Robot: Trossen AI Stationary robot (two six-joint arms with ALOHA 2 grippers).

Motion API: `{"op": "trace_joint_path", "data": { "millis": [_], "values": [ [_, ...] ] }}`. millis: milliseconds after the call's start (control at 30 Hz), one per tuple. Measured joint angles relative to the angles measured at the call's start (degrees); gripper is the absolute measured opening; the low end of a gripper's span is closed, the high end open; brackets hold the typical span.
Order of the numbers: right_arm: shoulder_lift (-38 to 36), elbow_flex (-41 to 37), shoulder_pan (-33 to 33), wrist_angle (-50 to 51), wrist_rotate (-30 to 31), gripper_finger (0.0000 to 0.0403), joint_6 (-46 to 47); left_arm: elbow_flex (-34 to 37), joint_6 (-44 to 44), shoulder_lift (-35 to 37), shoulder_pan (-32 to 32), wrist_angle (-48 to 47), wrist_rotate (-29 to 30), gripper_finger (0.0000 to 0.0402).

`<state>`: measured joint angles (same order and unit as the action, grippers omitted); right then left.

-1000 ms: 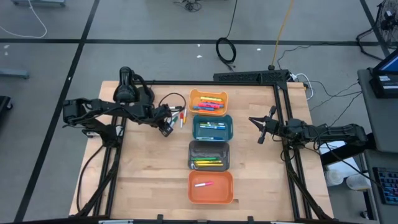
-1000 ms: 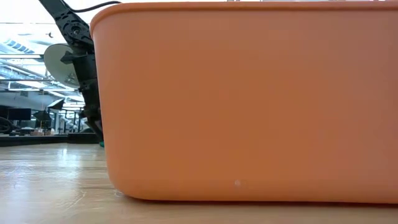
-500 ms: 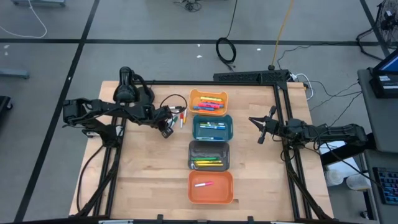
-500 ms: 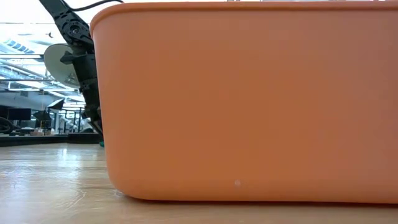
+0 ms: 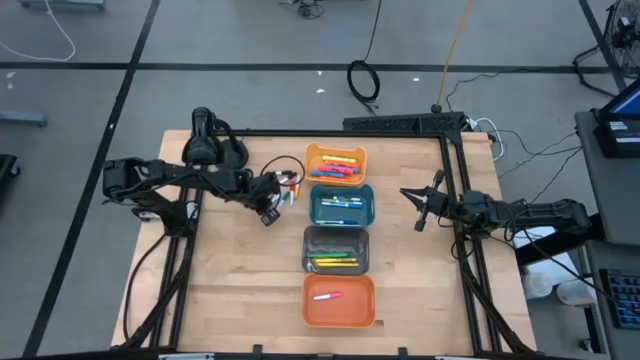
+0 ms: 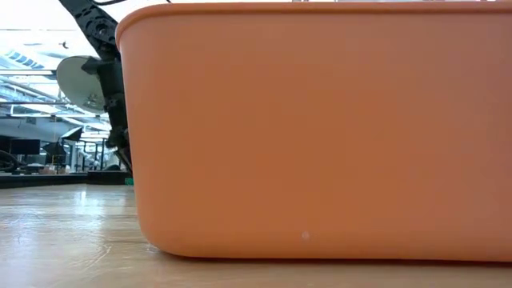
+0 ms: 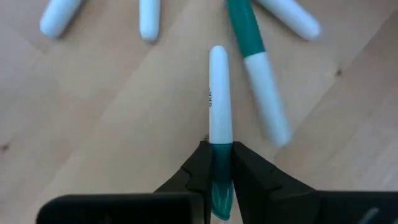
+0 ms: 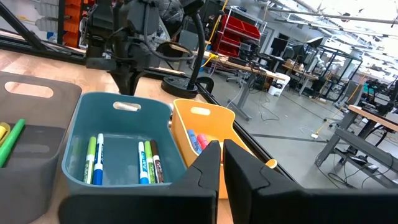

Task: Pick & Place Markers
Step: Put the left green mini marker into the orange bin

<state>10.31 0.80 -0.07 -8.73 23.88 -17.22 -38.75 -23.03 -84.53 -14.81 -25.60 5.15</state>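
My left gripper (image 7: 221,149) is shut on a marker with a white barrel (image 7: 219,93) and a teal cap. In the high view it (image 5: 277,196) hangs over the loose markers (image 5: 291,186) on the wood, left of the light orange bin (image 5: 335,165). A green-and-white marker (image 7: 258,68) and several white marker ends (image 7: 149,15) lie flat on the table beyond the held one. My right gripper (image 5: 420,206) waits shut at the table's right side, touching nothing. My left gripper pinches the marker's teal cap end (image 7: 220,163) between its two fingers. The fingers come steeply from above. The white barrel sticks out ahead past the fingertips. Whether its free end rests on the table, I cannot tell.
Four bins stand in a row down the table's middle: light orange, teal (image 5: 341,205), grey (image 5: 337,250) and orange (image 5: 339,300), each with markers inside. The orange bin's wall (image 6: 320,128) fills the low view. A black cable loop (image 5: 283,163) lies behind the left gripper.
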Motion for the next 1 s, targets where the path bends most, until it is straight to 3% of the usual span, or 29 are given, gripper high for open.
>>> {"op": "trace_joint_path", "data": {
  "millis": [433, 767, 1000],
  "values": [
    [0.0, 0.0, 0.0, 0.0, 0.0, 0.0011, 0.0, -9.1, 0.2, 0.1, 6.8, -5.7, 0.9, 0.0041],
    [0.0, 0.0, 0.0, 0.0, 0.0, 0.0011, 0.0, -23.9, -0.6, 0.2, 18.5, -14.7, 7.8, 0.0039],
    [0.0, 0.0, 0.0, 0.0, 0.0, 0.0011, 0.0, -32.9, -3.3, 0.2, 28.9, -11.5, 10.5, 0.0039]
  ]
}}
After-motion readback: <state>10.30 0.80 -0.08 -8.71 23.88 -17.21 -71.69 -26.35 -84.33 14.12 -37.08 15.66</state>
